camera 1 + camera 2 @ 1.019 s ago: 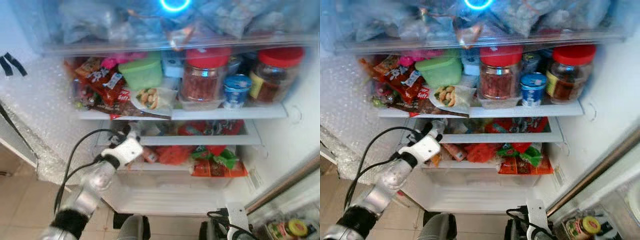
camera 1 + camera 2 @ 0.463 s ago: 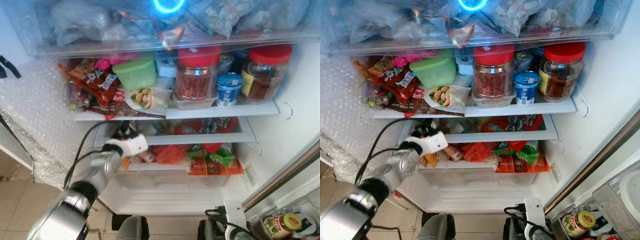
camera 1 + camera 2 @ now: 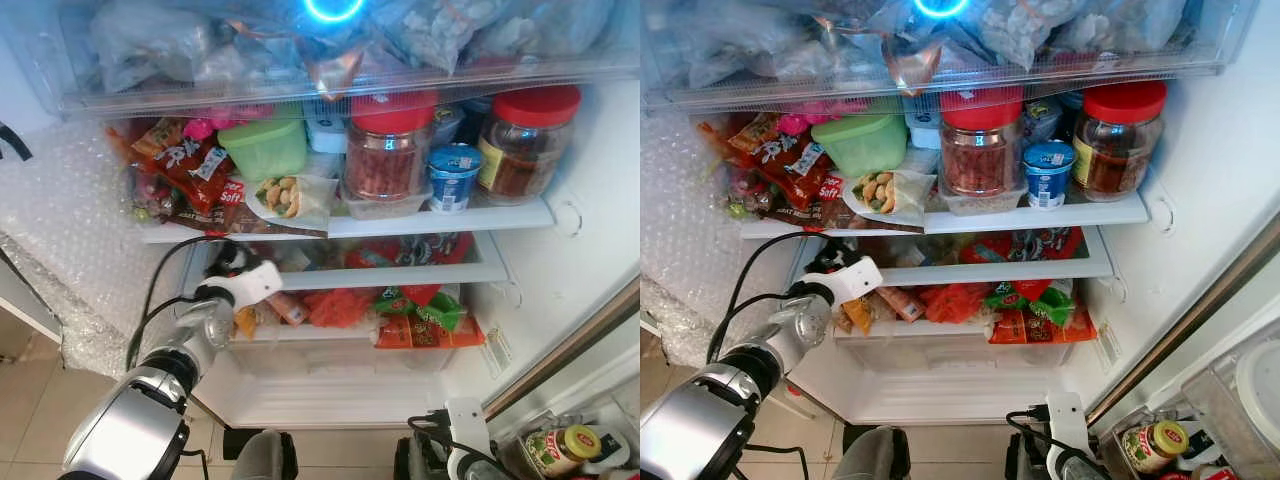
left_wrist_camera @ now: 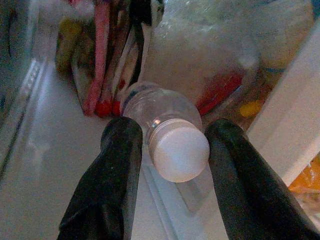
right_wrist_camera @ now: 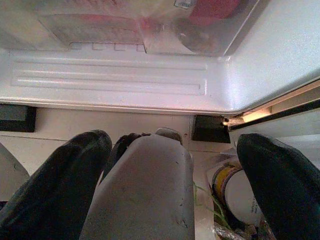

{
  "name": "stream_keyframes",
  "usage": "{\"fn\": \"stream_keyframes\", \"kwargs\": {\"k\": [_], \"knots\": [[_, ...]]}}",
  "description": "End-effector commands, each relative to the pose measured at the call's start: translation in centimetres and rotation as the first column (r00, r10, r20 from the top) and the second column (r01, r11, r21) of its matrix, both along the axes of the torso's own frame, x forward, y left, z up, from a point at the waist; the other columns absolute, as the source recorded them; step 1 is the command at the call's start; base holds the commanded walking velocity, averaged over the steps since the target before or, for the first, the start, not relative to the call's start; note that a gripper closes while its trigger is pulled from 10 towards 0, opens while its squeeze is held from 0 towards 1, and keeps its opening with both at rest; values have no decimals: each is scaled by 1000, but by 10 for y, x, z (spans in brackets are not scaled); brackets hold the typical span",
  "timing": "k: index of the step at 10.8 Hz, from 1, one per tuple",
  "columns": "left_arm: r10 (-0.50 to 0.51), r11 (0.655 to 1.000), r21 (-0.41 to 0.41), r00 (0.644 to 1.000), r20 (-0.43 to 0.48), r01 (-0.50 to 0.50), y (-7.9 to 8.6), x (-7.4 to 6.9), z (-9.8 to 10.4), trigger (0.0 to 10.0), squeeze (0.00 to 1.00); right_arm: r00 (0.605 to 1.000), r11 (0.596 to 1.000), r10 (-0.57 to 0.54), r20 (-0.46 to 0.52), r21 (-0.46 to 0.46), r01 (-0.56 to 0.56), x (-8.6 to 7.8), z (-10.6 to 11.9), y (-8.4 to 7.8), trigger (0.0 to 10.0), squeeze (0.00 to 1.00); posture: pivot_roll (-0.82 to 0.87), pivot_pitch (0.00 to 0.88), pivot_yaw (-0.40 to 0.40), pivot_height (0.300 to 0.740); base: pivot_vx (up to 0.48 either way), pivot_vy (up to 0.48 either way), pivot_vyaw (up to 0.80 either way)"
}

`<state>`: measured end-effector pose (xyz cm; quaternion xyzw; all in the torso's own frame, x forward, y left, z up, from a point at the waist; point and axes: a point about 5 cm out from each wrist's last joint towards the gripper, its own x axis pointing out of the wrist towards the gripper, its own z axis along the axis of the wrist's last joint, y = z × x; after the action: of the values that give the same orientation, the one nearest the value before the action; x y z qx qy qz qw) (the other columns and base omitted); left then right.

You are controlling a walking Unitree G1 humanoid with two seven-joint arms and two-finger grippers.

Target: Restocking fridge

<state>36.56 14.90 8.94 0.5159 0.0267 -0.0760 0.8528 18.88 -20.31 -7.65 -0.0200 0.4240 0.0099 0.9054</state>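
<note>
Reaching further into the fridge's (image 3: 575, 215) middle shelf at left of centre than before, the left gripper (image 4: 167, 145) straddles a clear bottle (image 4: 165, 120), apparently clamping its white-capped neck. The right gripper (image 5: 175, 170), fingers spread, hangs low.

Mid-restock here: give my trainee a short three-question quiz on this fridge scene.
1. True or false: the left pincer has its fingers on either side of a white-capped bottle.
2. The blue cup stands between two jars with lids of which colour? A) green B) red C) white
3. Fill in: the left pincer reaches into the ___ shelf, below the one with the jars.

Key: 1 true; 2 B; 3 middle
</note>
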Motion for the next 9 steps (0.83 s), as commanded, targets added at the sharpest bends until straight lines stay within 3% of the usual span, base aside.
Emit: {"fn": "stream_keyframes", "kwargs": {"k": [1, 2, 5, 6, 7, 8, 9], "knots": [[30, 992, -121, 999, -15, -32, 7, 0, 1, 10000, 1000, 994, 1000, -19, -105, 10, 20, -26, -13, 1, 10000, 0, 60, 115, 94, 635, 0, 0, 0], [7, 965, -263, 999, -38, -17, 5, -1, 3, 10000, 1000, 994, 1000, -15, -106, 11, 16, -26, -13, 1, 10000, 0, 62, 113, 93, 635, 0, 0, 0], [-5, 916, -401, 999, -50, -16, 5, -3, 2, 10000, 1000, 994, 1000, -10, -108, 9, 11, -25, -13, 1, 10000, 0, 66, 111, 92, 635, 0, 0, 0], [-37, 851, -526, 998, -46, 7, -1, -5, 3, 10000, 1000, 994, 1000, -12, -108, 7, 13, -25, -13, 0, 10000, 0, 62, 108, 94, 635, 0, 0, 0], [-153, 785, -610, 988, -22, 107, -9, -10, 5, 10000, 1000, 994, 1000, -15, -109, 6, 16, -25, -13, 0, 10000, 0, 61, 109, 96, 635, 0, 0, 0], [-226, 747, -642, 974, 1, 174, -14, -15, 6, 10000, 1000, 994, 1000, -16, -109, 5, 17, -25, -13, 0, 10000, 0, 63, 110, 97, 635, 0, 0, 0], [-307, 686, -682, 951, 45, 254, -17, -26, 5, 10000, 0, 994, 1000, -22, -110, 8, 23, -26, -13, 0, 10000, 0, 67, 111, 98, 635, 0, 0, 0]]}}
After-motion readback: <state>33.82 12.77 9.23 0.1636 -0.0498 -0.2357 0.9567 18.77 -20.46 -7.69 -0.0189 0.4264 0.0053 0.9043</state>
